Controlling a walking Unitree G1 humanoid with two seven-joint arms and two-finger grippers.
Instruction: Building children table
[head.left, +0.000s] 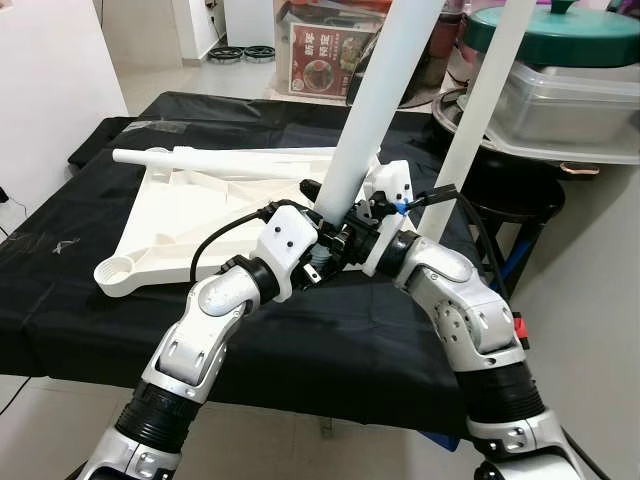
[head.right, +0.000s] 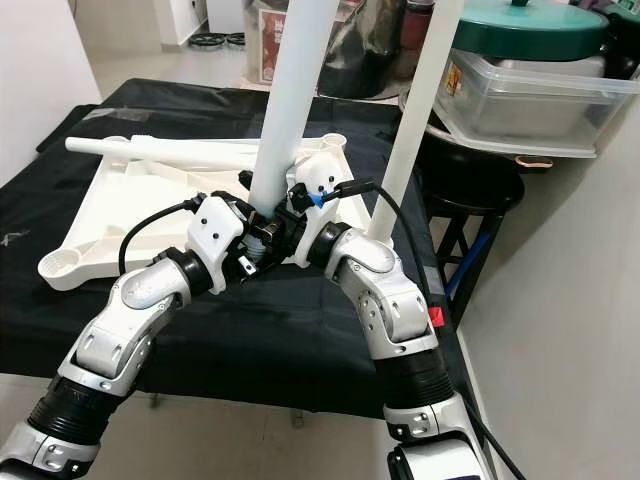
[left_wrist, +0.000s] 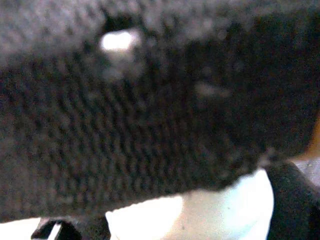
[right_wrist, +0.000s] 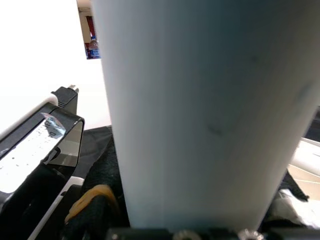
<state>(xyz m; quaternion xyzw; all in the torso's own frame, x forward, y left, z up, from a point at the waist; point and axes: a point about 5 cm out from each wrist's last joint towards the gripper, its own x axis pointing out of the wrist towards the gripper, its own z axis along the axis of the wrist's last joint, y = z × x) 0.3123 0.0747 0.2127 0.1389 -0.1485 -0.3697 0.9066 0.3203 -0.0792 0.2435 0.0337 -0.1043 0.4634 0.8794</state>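
The white table leg (head.left: 375, 110) I'm working with stands tilted over the upside-down white tabletop (head.left: 190, 215) on the black cloth (head.left: 330, 340). My right gripper (head.left: 352, 232) is clenched around its lower end; my left gripper (head.left: 325, 245) sits right against it, can't tell its grip. My right wrist view is mostly leg up close. A clear plastic bin (head.left: 570, 100) carries a green lid (head.left: 560, 30); contents unclear.

A wide white table leg (right_wrist: 200, 115) is seen very close, standing upright across the view. Beside it a black and white gripper part (right_wrist: 45, 150) is seen, with black cloth (right_wrist: 100, 170) below.
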